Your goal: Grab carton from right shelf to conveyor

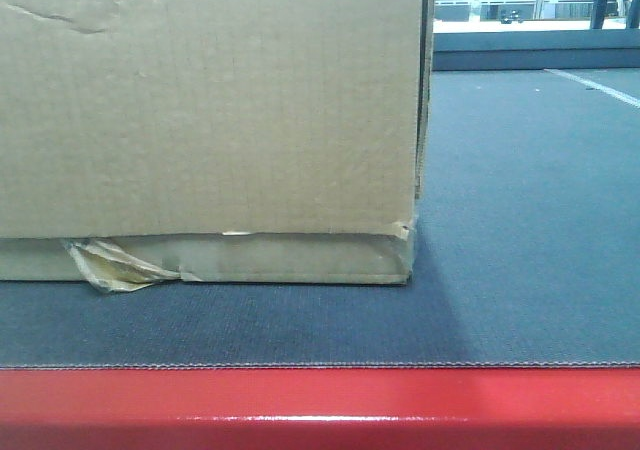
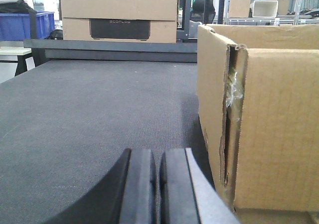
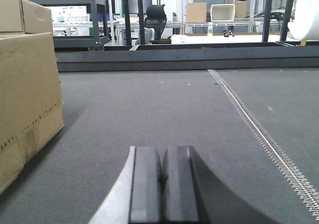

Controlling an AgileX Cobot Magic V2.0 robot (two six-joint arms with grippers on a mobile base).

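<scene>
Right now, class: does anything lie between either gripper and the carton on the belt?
Nothing visible does. Bare grey belt separates the right gripper from the carton, and the left gripper from the same carton. Both sets of jaws are closed.

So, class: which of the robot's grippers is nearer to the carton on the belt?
Left. The left gripper, shut, sits close beside the carton, whose corner rises just to its right. The right gripper, also shut, has the carton farther off to its left.
</scene>
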